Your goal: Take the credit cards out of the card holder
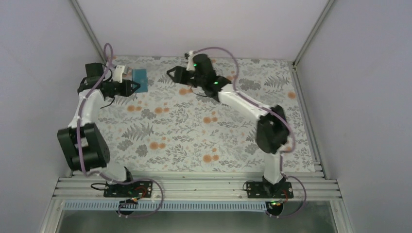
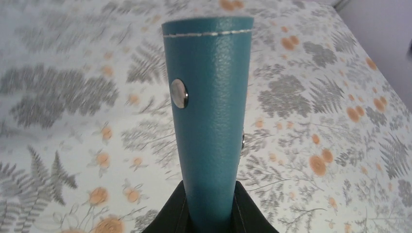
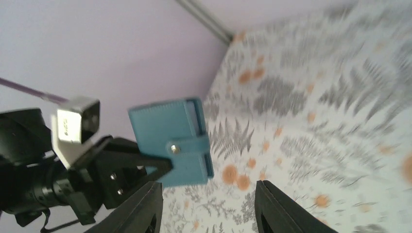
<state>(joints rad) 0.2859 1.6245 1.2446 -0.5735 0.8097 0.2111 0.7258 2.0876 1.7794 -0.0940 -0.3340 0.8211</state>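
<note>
Place: robotics lab cell
Enclosure: pale panels (image 1: 204,24), aluminium framing (image 1: 194,187)
Cover: floral cloth (image 1: 194,131)
Mounted: left arm (image 1: 87,143), right arm (image 1: 269,131)

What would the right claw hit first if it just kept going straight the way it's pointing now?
Most likely the card holder, gripped by the left claw. It sits ahead of the open right claw, slightly off its midline; how far away is hard to judge.
</note>
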